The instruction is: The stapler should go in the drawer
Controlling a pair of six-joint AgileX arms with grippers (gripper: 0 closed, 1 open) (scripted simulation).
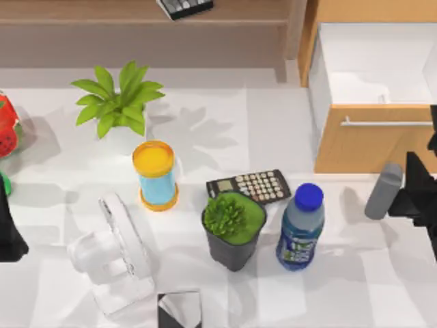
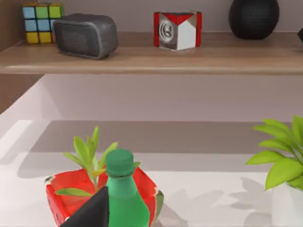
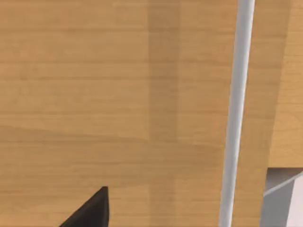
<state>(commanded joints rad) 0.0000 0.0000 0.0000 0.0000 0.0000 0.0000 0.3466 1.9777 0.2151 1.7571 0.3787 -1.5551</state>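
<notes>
Right pincer (image 1: 413,195): sits at the table's right edge, just in front of the drawer (image 1: 372,143). You cannot tell from any view whether it is apart or together. The right wrist view looks straight onto the drawer's wooden front (image 3: 118,94) with the silver bar handle (image 3: 236,109) close by, so the pincer faces the front and nothing lies between them.

Drawer: it stands pulled out. Its white inside (image 1: 375,61) lies open beyond the pincer, behind the front, and looks bare. Opening counts as done.

Stapler (image 1: 382,191): I take the grey oblong thing to be it. It stands tilted just beside the pincer on its left, nearer the middle of the table. You cannot tell whether the two touch. It is outside the drawer, in front of the wooden front.

Left to do, as I judge it: get a sure hold on the stapler, lift it over the front and set it down in the white inside. That is the greater part of the job.

Farther off on the pincer's left stand a blue-capped bottle (image 1: 300,229) and a calculator (image 1: 249,186), both well clear of the path to the drawer.

Left pincer (image 1: 10,236): parked at the table's left edge. State cannot be told.
</notes>
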